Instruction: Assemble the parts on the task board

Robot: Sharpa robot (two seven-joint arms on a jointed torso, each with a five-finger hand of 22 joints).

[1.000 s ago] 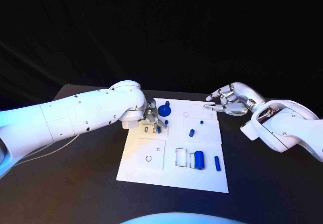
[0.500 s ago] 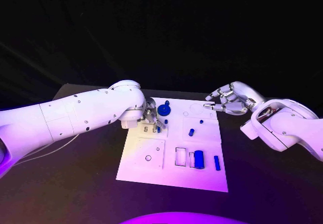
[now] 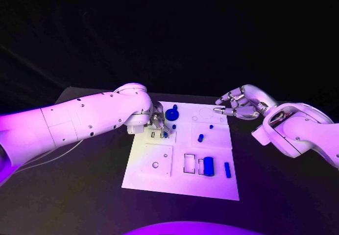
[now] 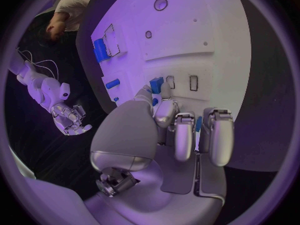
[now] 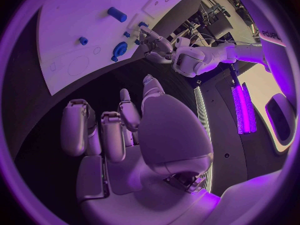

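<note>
- The task board [image 3: 161, 177] lies flat in the middle of the black desk [image 3: 84, 191], its long side running away from the robot, with blue parts scattered over its far and right-hand areas.
- The left hand [image 3: 158, 125] is held above the board's far left section. In the left wrist view its fingers [image 4: 182, 135] curl over a small blue part [image 4: 156, 84] at their tips, beside two narrow rectangular slots. Whether they pinch that piece or only press against it, I cannot tell.
- Just right of that hand stands a round blue part [image 3: 172, 115], and a little nearer the robot sits a short blue peg [image 3: 201, 138], both close to the left hand.
- Toward the board's near right edge lie a thick blue cylinder [image 3: 208, 166] and a slim blue bar [image 3: 227, 170], side by side, each with its long axis running along the board's length, next to an open rectangular recess.
- The right hand [image 3: 237, 106] hovers off the board's far right corner, above the desk, its fingers loosely curled in on nothing.
- Judgement: the piece in hand lies directly under the left fingertips, so the left hand is far nearer; the next step probably turns on lining that piece with a slot beside it.
</note>
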